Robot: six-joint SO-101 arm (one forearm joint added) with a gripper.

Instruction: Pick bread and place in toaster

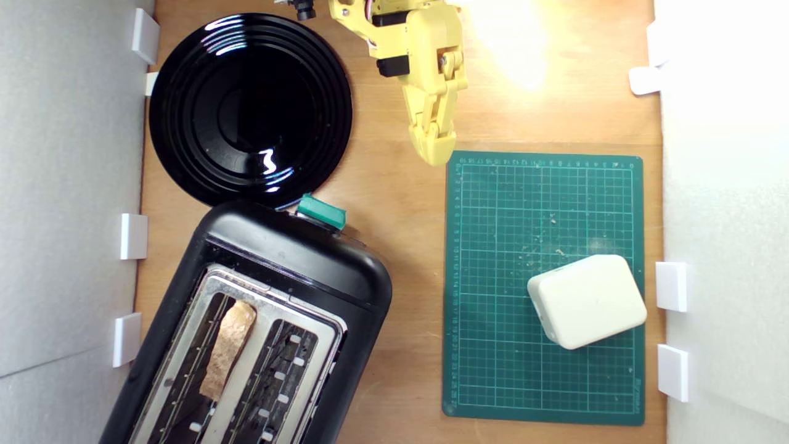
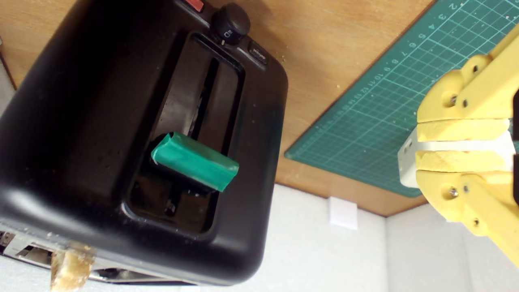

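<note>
The bread [image 1: 228, 348] stands on edge in one slot of the black toaster [image 1: 296, 259], the slot nearer the exterior view's left, its brown crust poking above the silver top plate. The wrist view shows the toaster's [image 2: 81, 101] end face with the green lever knob [image 2: 194, 162], and a bit of bread [image 2: 69, 267] at the slot. My yellow gripper [image 1: 436, 151] hovers well away from the toaster, beside the far corner of the green mat, fingers together and holding nothing. In the wrist view the gripper [image 2: 419, 146] shows only a thin gap.
A round glossy black plate [image 1: 249, 108] lies behind the toaster. A green cutting mat [image 1: 493, 370] covers the exterior view's right, with a cream-white plastic block [image 1: 587, 301] on it. White foam walls with small white clips [image 1: 134, 236] border the wooden table on both sides.
</note>
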